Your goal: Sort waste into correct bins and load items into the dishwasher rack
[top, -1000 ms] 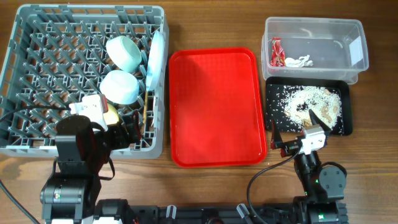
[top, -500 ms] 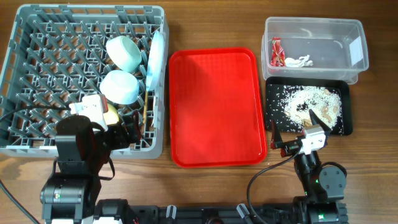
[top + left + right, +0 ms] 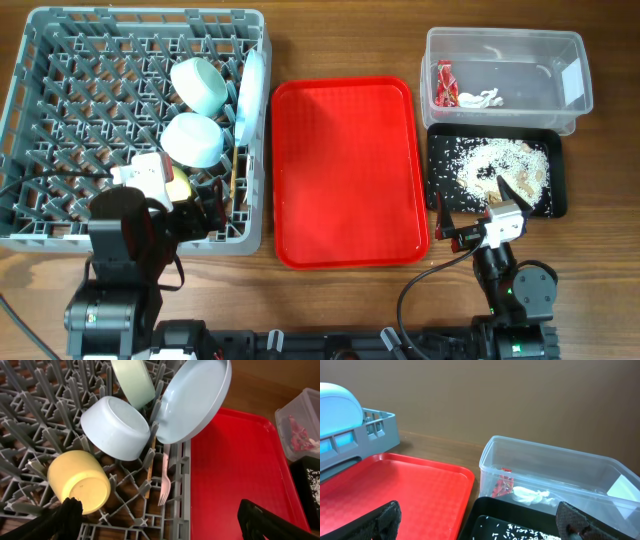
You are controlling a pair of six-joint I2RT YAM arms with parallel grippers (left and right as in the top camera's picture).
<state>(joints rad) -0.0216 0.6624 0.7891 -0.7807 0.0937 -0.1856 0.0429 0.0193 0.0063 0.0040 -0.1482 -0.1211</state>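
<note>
The grey dishwasher rack (image 3: 60, 120) holds two pale blue-green bowls (image 3: 205, 85) (image 3: 193, 140) and an upright plate (image 3: 252, 95). The left wrist view shows the plate (image 3: 195, 400), a bowl (image 3: 116, 427), a greener dish (image 3: 132, 380), the yellow cup (image 3: 80, 480), the white fork (image 3: 164, 477) and the chopstick (image 3: 150, 467) in the rack. My left gripper (image 3: 162, 530) is open and empty over the rack's front right corner (image 3: 205, 202). My right gripper (image 3: 478, 207) (image 3: 480, 527) is open and empty at the near edge of the black tray (image 3: 440, 150), which holds rice leftovers (image 3: 500, 165). The clear tub (image 3: 505, 50) holds the red-and-white wrapper (image 3: 444, 83) and the tissue (image 3: 483, 98).
A red serving tray (image 3: 345, 170) lies between the rack and the two bins, with nothing on it. It also shows in the right wrist view (image 3: 395, 485), with the tub (image 3: 545, 460) behind the black tray (image 3: 485, 510). Wooden table edge runs along the front.
</note>
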